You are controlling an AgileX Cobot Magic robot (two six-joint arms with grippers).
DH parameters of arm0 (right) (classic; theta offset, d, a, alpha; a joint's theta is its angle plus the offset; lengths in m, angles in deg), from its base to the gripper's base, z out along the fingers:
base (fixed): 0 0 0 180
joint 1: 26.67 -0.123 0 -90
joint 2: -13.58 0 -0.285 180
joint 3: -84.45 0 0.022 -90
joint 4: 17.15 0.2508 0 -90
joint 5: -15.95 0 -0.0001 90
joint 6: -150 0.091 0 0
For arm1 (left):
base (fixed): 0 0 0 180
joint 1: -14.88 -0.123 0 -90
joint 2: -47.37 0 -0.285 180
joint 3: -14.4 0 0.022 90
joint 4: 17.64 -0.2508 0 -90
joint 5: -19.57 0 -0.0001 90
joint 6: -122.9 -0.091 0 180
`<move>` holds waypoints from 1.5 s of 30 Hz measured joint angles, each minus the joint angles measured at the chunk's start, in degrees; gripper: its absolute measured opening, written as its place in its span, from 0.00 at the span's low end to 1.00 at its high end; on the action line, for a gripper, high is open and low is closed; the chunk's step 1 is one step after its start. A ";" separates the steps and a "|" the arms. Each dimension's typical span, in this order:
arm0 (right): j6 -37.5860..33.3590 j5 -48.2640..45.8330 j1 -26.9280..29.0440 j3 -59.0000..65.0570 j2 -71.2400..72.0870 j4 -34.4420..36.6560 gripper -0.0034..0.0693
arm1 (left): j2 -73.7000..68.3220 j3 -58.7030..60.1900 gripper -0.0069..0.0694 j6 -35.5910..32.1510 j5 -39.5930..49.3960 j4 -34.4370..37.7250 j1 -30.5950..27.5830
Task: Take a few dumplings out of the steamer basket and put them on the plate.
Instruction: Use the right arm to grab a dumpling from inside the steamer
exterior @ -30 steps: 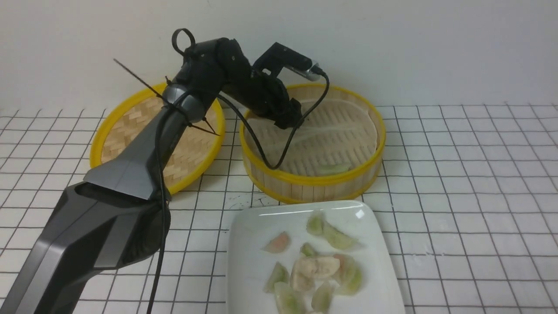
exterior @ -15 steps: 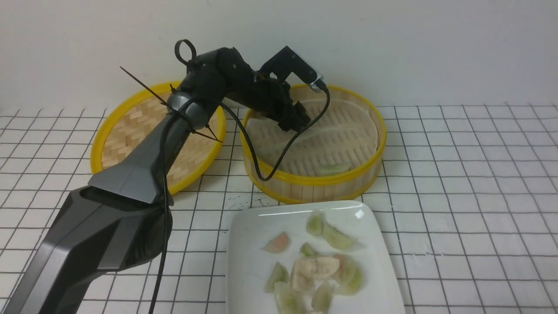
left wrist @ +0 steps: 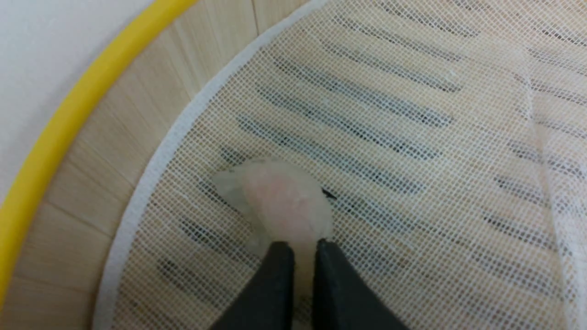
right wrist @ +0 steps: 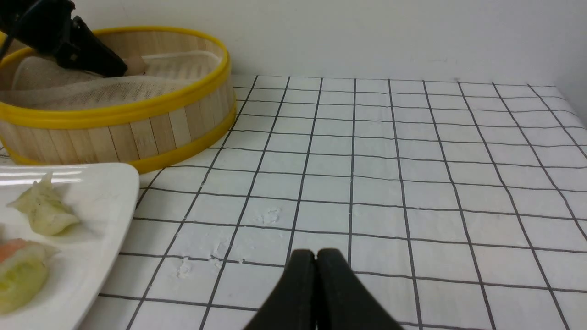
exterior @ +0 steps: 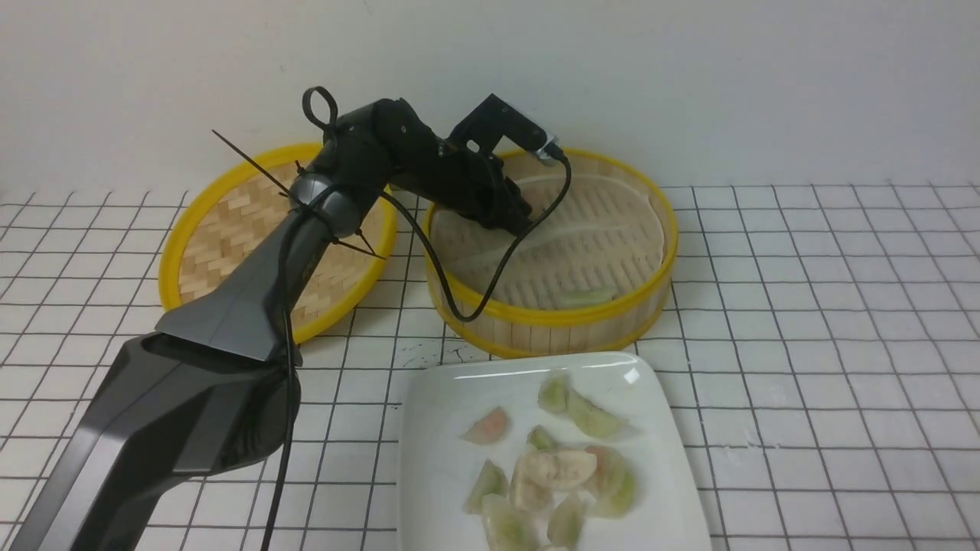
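1. Reaches with the left arm across the counter (exterior: 804, 306) and over the rim of the steamer basket (exterior: 582, 333), with the left tool (exterior: 519, 222) lowered inside, toward the basket's back left part.
2. Pinches the left tool almost closed on one end of a pinkish dumpling (left wrist: 279, 201). Shows only a thin gap between the two dark fingers (left wrist: 275, 284), filled by the dumpling's pale skin.
3. Keeps the pinkish dumpling at the whitish mesh liner (left wrist: 412, 137), close to the liner's edge and the basket's slat wall. Cannot tell whether lying on the mesh or raised just off it.
4. Shows one green dumpling (exterior: 586, 295) on the basket floor by the front wall, well apart from the left tool.
5. Sets the steamer basket toward the back of the counter, with the plate (exterior: 432, 428) just in front of it and its back edge right up against the basket. Places the woven yellow-rimmed lid (exterior: 222, 229) beside the basket on the left, partly behind the left arm.
6. Carries a loose cluster of dumplings (exterior: 563, 467) on the plate: mostly green, some pinkish or beige, several touching or overlapping.
7. Hangs the right tool (right wrist: 315, 254) low over bare counter, to the right of the plate, fingers pressed together with nothing between them.
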 joint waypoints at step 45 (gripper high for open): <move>0.00 0.00 0.00 0.00 0.00 0.00 0.03 | -5.34 -7.42 0.65 -19.92 1.75 9.35 -1.63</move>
